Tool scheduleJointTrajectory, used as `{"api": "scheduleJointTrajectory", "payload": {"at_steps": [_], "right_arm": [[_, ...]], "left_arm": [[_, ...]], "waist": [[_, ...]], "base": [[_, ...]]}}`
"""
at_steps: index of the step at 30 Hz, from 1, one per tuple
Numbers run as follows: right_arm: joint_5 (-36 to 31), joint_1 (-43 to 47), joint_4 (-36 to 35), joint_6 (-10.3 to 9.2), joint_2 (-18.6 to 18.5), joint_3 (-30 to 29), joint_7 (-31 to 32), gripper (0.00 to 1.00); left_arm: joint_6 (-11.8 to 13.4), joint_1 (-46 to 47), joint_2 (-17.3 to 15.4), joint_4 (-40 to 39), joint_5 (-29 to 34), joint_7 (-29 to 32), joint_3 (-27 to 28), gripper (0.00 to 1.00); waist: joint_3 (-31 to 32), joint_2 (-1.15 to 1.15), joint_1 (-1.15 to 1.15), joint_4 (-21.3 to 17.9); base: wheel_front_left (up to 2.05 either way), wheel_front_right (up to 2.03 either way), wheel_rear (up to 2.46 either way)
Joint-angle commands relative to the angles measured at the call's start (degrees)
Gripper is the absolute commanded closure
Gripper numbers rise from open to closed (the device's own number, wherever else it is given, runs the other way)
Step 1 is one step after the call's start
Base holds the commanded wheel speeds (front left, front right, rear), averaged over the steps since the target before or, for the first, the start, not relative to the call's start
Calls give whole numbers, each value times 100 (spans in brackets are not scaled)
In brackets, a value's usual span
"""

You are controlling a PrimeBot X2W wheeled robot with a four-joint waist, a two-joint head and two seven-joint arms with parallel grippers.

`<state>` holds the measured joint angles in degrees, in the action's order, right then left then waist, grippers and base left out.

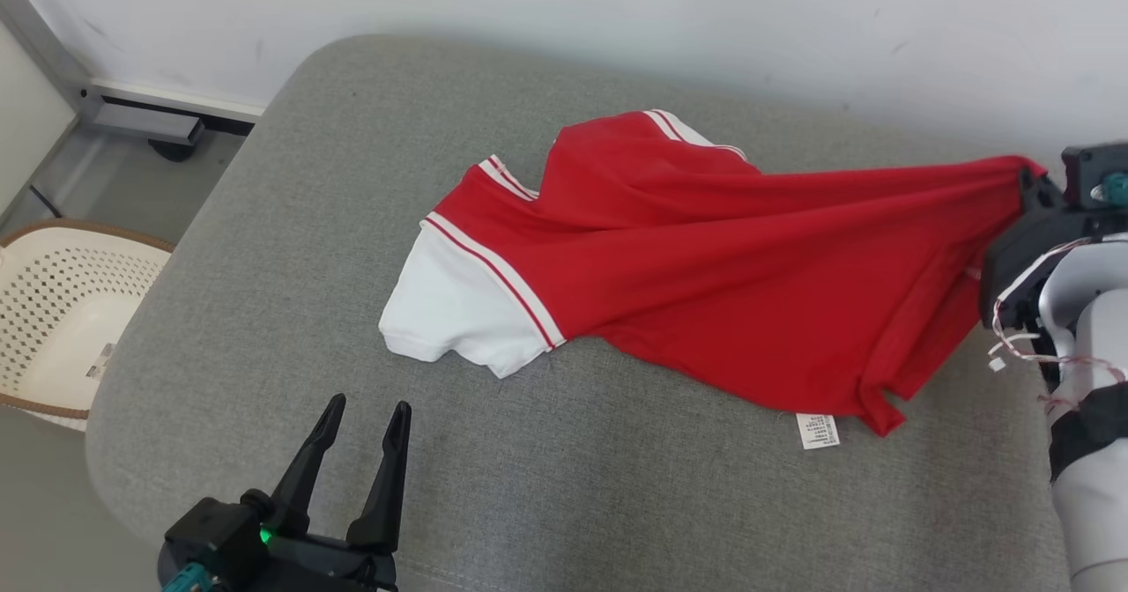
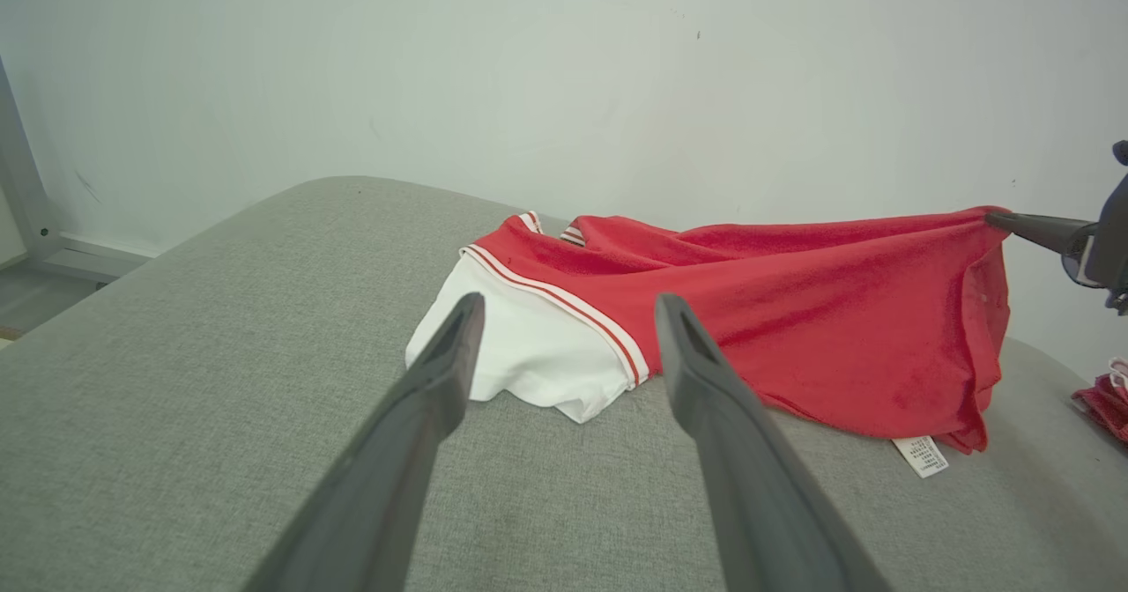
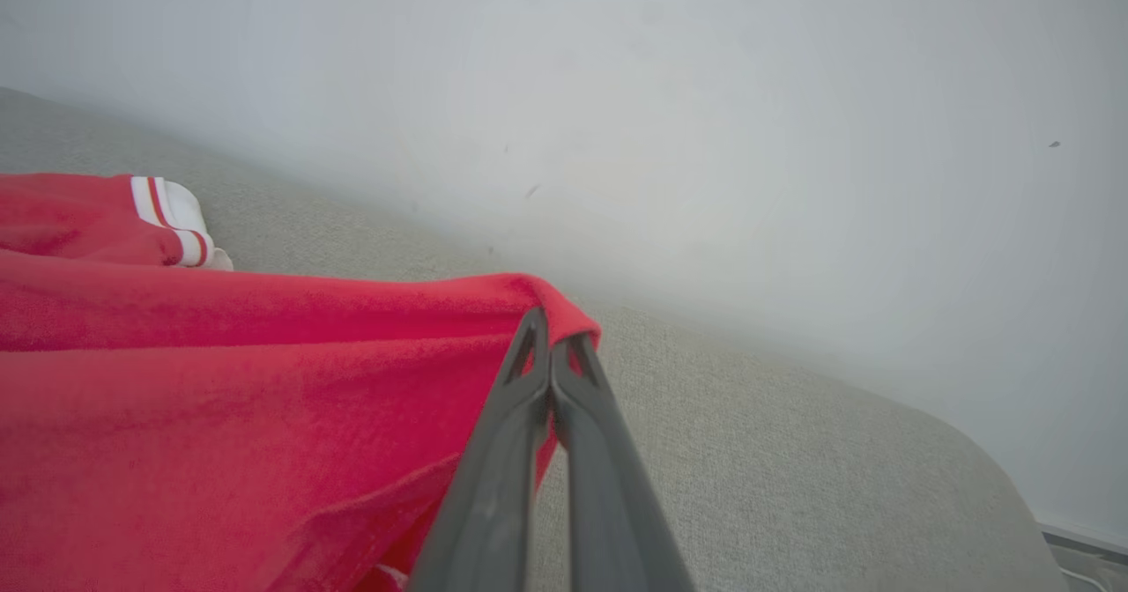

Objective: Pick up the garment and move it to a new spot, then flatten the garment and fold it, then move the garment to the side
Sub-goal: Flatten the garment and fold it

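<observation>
A red garment (image 1: 705, 275) with white, red-striped sleeves lies on the grey cushioned surface (image 1: 546, 486). Its right hem is lifted off the surface and pulled taut toward my right gripper (image 1: 1027, 178), which is shut on that red edge. In the right wrist view the two fingers (image 3: 529, 381) press together over the red cloth (image 3: 220, 381). My left gripper (image 1: 366, 416) stands open near the front left, a little short of the white sleeve (image 1: 449, 301). In the left wrist view its open fingers (image 2: 449, 354) frame that sleeve (image 2: 520, 336). A white care label (image 1: 817, 430) hangs from the lower hem.
A white perforated basket (image 1: 53, 310) stands on the floor at the left, beside the surface. A pale wall (image 1: 617, 11) runs behind the surface. A second bit of red cloth (image 2: 1106, 403) lies at the far right in the left wrist view.
</observation>
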<state>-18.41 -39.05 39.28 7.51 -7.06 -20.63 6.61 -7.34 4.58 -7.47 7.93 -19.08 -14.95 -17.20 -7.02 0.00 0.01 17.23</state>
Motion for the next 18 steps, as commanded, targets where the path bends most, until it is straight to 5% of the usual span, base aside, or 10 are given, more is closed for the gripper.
{"api": "scheduleJointTrajectory", "payload": {"at_steps": [1, 3, 5, 18], "right_arm": [[-47, -152, 102, -4, -104, -10, -112, 100], [-86, -321, 323, -4, -179, 33, -272, 100], [-44, -459, 644, -3, -222, 144, -372, 0], [406, -830, 1994, -3, -268, 270, -37, 0]], "left_arm": [[-13, 62, -20, -13, 43, -38, 4, 0], [-15, 65, -15, -16, 44, -38, 0, 0], [-16, 74, -11, -11, 46, -38, -8, 0], [-7, -40, -2, 28, 62, -38, 26, 0]], "waist": [[-41, 0, -1, 48], [-71, 0, -1, 80], [-91, 0, -1, 108], [4, 0, -1, 87]], "base": [[0, 0, 0], [0, 0, 0], [0, 0, 0], [0, 0, 0]]}}
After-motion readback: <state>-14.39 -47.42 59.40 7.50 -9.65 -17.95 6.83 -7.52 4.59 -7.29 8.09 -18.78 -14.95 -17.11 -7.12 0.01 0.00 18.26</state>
